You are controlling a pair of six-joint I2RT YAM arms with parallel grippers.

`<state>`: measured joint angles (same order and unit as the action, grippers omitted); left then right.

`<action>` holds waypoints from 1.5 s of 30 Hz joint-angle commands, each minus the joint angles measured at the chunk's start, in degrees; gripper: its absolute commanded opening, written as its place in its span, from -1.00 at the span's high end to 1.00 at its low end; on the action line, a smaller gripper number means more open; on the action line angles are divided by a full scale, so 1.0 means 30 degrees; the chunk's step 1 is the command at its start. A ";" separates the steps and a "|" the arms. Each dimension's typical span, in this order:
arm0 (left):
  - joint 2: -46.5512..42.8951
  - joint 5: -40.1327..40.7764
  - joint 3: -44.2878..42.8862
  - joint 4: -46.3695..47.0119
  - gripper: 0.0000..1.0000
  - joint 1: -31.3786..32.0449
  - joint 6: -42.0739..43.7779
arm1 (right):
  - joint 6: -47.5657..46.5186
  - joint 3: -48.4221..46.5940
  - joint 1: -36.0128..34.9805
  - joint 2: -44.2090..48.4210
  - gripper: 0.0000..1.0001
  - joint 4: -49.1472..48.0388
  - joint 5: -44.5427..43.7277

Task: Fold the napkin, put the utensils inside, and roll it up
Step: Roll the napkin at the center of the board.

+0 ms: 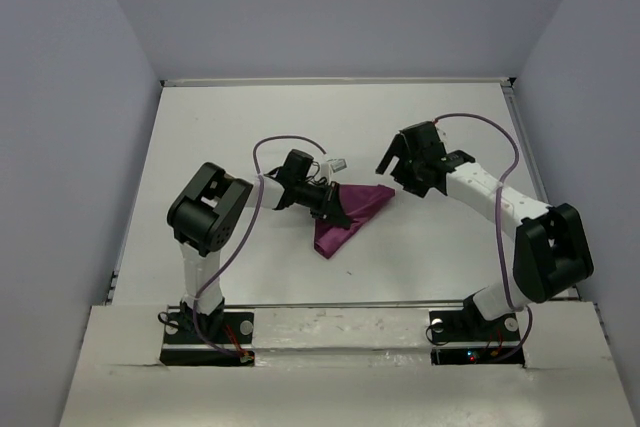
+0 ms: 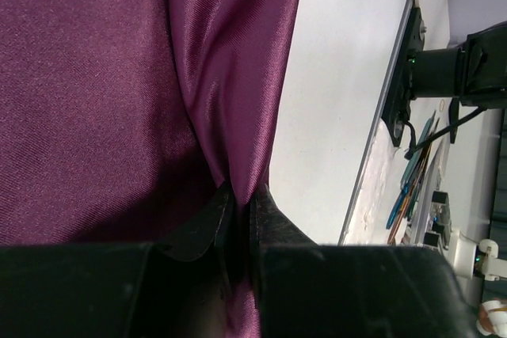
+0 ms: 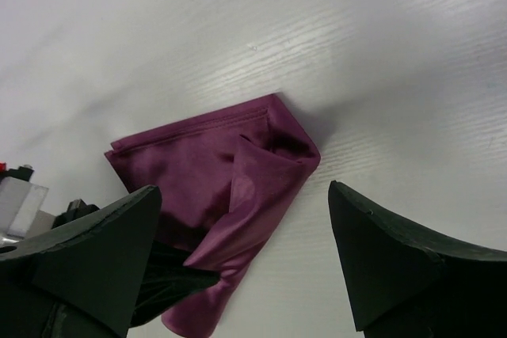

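Note:
The plum-purple napkin [image 1: 350, 215] lies bunched and folded on the white table [image 1: 250, 127] at the middle. My left gripper [image 1: 335, 209] is shut on a fold of the napkin [image 2: 230, 100], which fills the left wrist view and runs between the jaws. My right gripper [image 1: 398, 172] is open and empty, just above and to the right of the napkin's right corner. In the right wrist view the napkin [image 3: 230, 180] lies between and beyond my open fingers [image 3: 380, 251]. No utensils show in any view.
A small clear and grey object [image 1: 336, 162] sits just behind the left wrist. Purple cables [image 1: 290, 142] loop over both arms. Grey walls [image 1: 60, 97] close the table on three sides. The right arm's base [image 2: 444, 69] shows in the left wrist view.

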<state>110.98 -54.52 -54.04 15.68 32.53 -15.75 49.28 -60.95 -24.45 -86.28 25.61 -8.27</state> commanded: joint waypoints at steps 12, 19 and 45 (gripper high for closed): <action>0.0888 0.2178 0.0406 -0.1799 1.00 -0.0561 0.0357 | 0.0772 0.5198 -0.0874 0.0050 -0.50 -0.7039 0.3460; 0.1385 0.2646 0.0260 -0.2297 1.00 -0.0590 0.0503 | 0.1007 0.5053 -0.0874 -0.0770 -0.29 -0.7187 0.2846; 0.1884 0.3028 -0.0004 -0.2796 1.00 -0.0620 0.0679 | 0.0565 0.2388 -0.0874 -0.1326 -0.45 -0.3556 0.0386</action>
<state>113.40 -55.29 -55.64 12.58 30.76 -17.23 49.74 -50.87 -26.72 -88.77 12.01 -4.60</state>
